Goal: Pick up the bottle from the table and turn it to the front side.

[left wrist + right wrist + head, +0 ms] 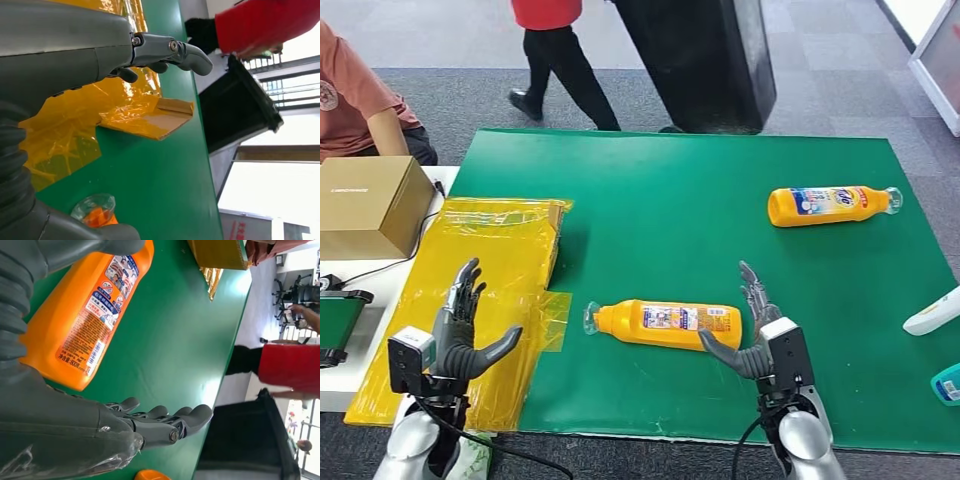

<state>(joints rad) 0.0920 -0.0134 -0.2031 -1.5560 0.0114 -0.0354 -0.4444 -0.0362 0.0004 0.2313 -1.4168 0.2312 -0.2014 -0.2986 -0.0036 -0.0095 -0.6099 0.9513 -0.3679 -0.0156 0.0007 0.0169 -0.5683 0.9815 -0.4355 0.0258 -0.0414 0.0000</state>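
Head view has our right robot hand spread wide w/ nothing held, just beside the base of the bottle lying flat on the green bench, so we'd guess a loose grab could roll it away.

An orange bottle with a clear cap lies on its side, printed label up.

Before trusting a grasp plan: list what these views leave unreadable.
- Near bottle: label text too small in head view; right wrist view cuts its neck off behind the right hand.
- Its cap: not visible in right wrist view.
- White item: cut by frame edge.
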